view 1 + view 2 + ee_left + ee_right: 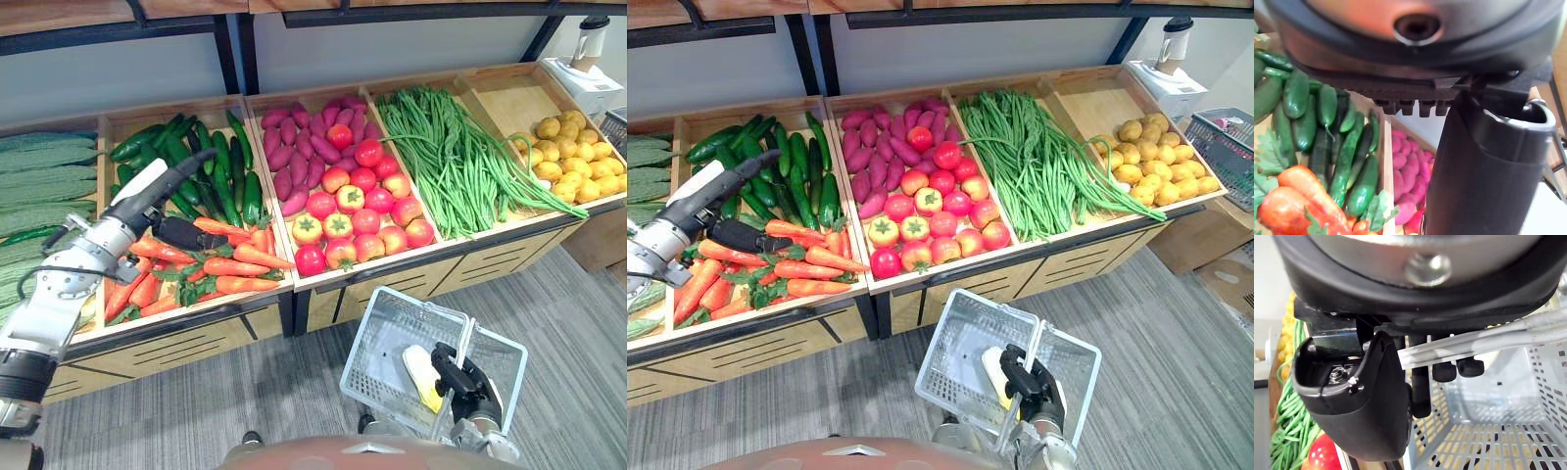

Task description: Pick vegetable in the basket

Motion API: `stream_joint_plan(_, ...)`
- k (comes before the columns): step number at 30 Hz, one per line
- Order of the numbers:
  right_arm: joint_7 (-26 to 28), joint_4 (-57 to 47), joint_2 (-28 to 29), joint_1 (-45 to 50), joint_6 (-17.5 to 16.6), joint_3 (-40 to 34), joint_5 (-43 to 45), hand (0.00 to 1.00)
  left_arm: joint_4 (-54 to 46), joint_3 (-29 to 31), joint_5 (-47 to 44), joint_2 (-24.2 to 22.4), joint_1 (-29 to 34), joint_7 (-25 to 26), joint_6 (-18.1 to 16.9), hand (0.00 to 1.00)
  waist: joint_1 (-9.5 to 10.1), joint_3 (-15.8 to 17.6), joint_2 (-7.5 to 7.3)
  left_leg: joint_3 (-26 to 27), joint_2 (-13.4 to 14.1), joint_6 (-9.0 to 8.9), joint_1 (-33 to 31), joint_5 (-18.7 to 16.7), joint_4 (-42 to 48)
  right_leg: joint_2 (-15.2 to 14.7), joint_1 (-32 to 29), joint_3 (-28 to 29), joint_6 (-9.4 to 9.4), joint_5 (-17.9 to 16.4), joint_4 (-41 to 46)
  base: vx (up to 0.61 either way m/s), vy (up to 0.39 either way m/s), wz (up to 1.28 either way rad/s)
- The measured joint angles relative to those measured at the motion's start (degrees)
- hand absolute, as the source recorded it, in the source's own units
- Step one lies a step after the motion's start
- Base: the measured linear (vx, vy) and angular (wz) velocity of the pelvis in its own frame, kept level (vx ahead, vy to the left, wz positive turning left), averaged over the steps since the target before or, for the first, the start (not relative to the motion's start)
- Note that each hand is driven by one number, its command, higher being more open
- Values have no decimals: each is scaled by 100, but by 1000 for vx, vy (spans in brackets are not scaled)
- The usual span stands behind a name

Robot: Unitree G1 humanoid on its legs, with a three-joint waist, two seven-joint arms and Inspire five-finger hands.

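My left hand (147, 201) hangs open over the crate of carrots (230, 264), its fingers stretched toward the cucumbers (211, 166) and nothing in it. The left wrist view shows its thumb (1479, 171) above the cucumbers (1347, 161) and carrots (1303, 196). My right hand (460, 377) is shut on the clear handle (1498, 345) of a grey plastic basket (377, 352), held low in front of the stand. A pale yellow vegetable (419, 377) lies inside the basket.
Further crates hold purple sweet potatoes (304, 147), tomatoes (353, 211), green beans (451, 157) and potatoes (578, 157). Pale green gourds (39, 176) fill the far left. A second basket (1229, 137) stands at the right on a brown box.
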Motion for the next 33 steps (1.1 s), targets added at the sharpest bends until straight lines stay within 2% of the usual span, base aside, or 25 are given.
stream_joint_plan(9, 82, 0, 0, 62, 1, 1, -183, 0, -113, 1, 228, -70, 533, -117, 31, 100, 10, -29, -31, 90, -9, 0, -8, 0, -13, 9, -13, 88, 30, 108, -126, -15, 10, -4)
stream_joint_plan(26, 267, 1, -8, 117, 1, 17, -201, 0, -183, 1, 471, -436, 985, -352, 125, 100, -1, -34, -39, 185, -13, 1, -93, 1, -49, 32, -123, 180, 20, 218, -264, -3, 4, -2)
stream_joint_plan(33, 276, 1, -11, 110, 1, 21, -212, 0, -185, 1, 1451, -584, 1006, -308, 143, 100, -8, -30, -37, 275, -14, 1, -96, 1, -79, 46, -167, 268, 27, 276, -327, -12, 7, -6)
